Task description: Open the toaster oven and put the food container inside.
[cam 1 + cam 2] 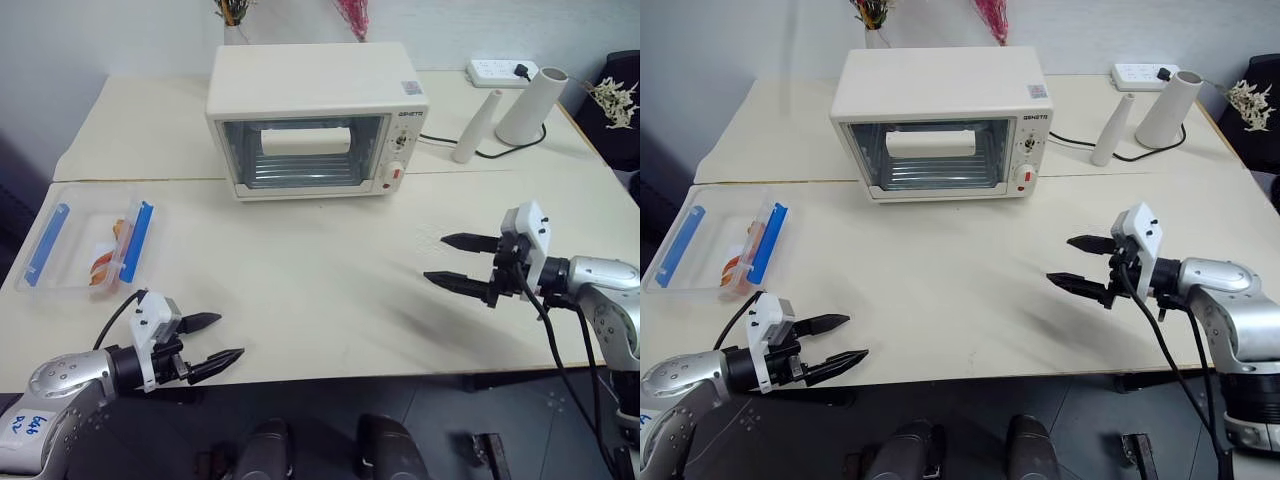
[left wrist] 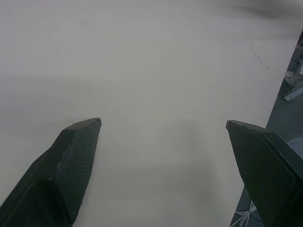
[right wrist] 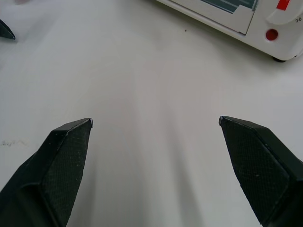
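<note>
**Both grippers spread over the table, oven door shut**

While my two arms hang low over the near part of the table (image 1: 300,270), neither one grasps anything. My left gripper (image 1: 215,340) sits by the near left edge, its two black fingers spread wide apart and pointing toward the middle of the table, with bare tabletop between them in its wrist view. My right gripper (image 1: 450,262) hovers over the right side of the table, fingers likewise parted wide and empty, aimed toward the left; its wrist view catches the lower front corner of the toaster oven (image 1: 312,120) with a red button.

That oven stands at the far middle of the table, its glass-windowed door closed and upright, knobs down its right side. I can see the wire rack through the window.

My food container (image 1: 88,240) lies flat near the left edge of the table, well apart from the oven and beyond my left gripper. Its blue strips run along both long sides, and orange and white pieces show through the clear plastic.

Near the far right corner stand two white cones (image 1: 510,110), a power strip (image 1: 495,71) behind them.
</note>
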You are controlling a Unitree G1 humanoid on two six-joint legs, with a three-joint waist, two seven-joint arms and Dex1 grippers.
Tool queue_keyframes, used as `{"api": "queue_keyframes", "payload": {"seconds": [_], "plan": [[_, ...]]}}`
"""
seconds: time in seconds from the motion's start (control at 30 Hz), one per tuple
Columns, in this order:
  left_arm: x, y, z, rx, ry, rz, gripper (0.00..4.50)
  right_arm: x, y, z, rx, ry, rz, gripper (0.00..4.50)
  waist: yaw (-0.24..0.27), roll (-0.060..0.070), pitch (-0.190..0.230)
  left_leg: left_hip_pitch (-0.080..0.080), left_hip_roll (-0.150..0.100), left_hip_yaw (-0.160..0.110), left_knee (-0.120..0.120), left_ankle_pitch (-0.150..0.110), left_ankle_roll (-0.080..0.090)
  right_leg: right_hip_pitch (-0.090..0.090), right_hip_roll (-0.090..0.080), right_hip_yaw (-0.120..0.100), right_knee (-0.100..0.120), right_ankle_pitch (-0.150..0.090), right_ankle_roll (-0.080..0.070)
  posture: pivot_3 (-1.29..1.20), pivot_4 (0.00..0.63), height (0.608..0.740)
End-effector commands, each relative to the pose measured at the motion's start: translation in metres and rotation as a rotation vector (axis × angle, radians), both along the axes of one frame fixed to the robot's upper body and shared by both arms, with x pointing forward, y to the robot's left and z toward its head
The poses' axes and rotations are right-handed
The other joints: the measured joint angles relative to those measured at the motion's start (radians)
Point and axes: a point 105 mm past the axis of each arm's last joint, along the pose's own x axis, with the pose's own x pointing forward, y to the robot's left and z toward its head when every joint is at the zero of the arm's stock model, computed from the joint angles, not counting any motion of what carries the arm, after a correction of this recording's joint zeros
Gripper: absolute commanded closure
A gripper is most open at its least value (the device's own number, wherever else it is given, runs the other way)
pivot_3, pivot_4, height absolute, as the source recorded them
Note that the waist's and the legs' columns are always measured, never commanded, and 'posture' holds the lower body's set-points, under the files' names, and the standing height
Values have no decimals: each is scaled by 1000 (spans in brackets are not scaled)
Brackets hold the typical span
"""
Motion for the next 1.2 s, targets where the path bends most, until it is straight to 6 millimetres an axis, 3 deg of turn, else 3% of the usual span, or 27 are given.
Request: {"api": "queue_keyframes", "payload": {"seconds": [0.03,0.47,0.57,0.83,1.03,1.2], "plan": [[0,-4,7,0,-37,-32,0,-3,5,10,13,-41,14,34,-1,0,0,0,0,0,0,0,0,0,0,0,0,0,0,0,150,740],[2,-6,15,-24,-47,-22,0,0,10,9,34,-28,14,34,-1,0,0,0,0,0,0,0,0,0,0,0,0,0,0,0,150,740],[9,-13,26,-71,-73,-34,0,3,17,14,64,-38,27,34,-1,0,0,0,0,0,0,0,0,0,0,0,0,0,0,0,150,740],[18,-40,95,-266,-181,-180,0,33,59,47,174,-124,87,34,-4,0,0,0,0,-5,1,1,-1,0,0,0,2,0,0,0,150,740],[24,-45,126,-240,-241,-250,0,67,82,66,214,-169,106,34,-7,0,0,0,-2,-1,1,1,-2,0,2,-1,2,0,0,0,150,740],[30,-46,139,-210,-286,-268,0,89,104,75,225,-191,124,34,-11,0,0,0,-2,0,1,1,-2,0,2,-1,2,0,0,0,150,740]]}}
